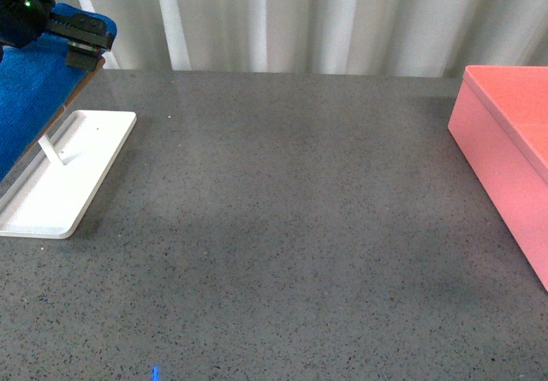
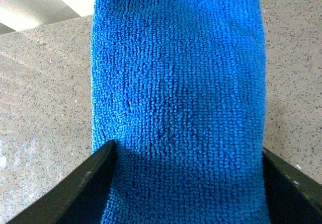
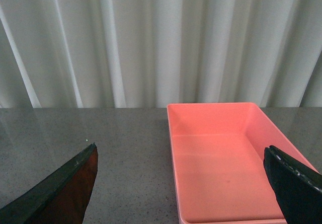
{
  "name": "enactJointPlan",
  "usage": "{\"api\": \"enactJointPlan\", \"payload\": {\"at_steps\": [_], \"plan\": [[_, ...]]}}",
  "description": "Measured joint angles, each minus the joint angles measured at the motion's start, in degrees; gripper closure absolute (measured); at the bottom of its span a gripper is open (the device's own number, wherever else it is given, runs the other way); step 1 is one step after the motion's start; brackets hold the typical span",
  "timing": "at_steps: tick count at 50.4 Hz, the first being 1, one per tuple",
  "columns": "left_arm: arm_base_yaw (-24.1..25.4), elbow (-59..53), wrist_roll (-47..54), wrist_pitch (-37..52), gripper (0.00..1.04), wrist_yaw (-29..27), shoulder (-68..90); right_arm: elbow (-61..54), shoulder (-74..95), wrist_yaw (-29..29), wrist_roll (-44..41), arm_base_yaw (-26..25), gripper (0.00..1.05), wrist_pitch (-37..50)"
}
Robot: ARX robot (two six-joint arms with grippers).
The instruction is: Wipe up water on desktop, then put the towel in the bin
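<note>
The towel [image 1: 30, 98] sits at about 10 o'clock in the front view. It is draped on a slant above the white tray [image 1: 90, 163], apparently resting on the tray's wooden rod [image 1: 68, 104], which would hold it clear of the surface [image 1: 291, 227]. The left tool [image 1: 84, 45] is at the cloth's upper end. In its wrist view its fingers [image 2: 75, 189] flank the cloth's two edges, spread wide, and I cannot tell whether they press on it. That straddling pose suits taking the towel widthwise for wiping. The right tool [image 3: 180, 178] hangs with fingers apart, holding nothing, above the empty bin [image 3: 226, 158] at 3 o'clock. No puddle shows clearly on the speckled top.
</note>
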Motion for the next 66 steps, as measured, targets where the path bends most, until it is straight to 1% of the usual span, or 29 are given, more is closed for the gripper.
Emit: {"api": "enactJointPlan", "payload": {"at_steps": [11, 16, 21, 33, 42, 54, 61, 66], "plan": [[0.15, -0.04, 0.59, 0.26, 0.75, -0.90, 0.04, 0.00, 0.00, 0.00, 0.00, 0.00, 0.07, 0.00], [0.11, -0.04, 1.14, 1.14, 0.89, -1.33, 0.04, 0.00, 0.00, 0.00, 0.00, 0.00, 0.07, 0.00], [-0.28, -0.33, 2.38, 2.14, 1.00, -2.14, -0.02, 0.00, 0.00, 0.00, 0.00, 0.00, 0.07, 0.00], [-1.03, -1.88, 5.40, 4.31, 1.00, -2.45, -2.82, 0.00, 0.00, 0.00, 0.00, 0.00, 0.07, 0.00], [-1.11, -1.99, 8.35, 5.66, 1.00, -3.91, -6.54, 0.00, 0.00, 0.00, 0.00, 0.00, 0.07, 0.00], [-1.25, -2.36, 8.44, 5.90, 1.00, -2.34, -13.33, 0.00, 0.00, 0.00, 0.00, 0.00, 0.07, 0.00], [-3.23, -4.22, 6.21, 5.70, 1.00, -1.09, -18.67, 0.00, 0.00, 0.00, 0.00, 0.00, 0.07, 0.00], [-6.12, -5.29, 3.98, 4.50, 1.00, 0.22, -21.75, 0.00, 0.00, 0.00, 0.00, 0.00, 0.07, 0.00]]}}
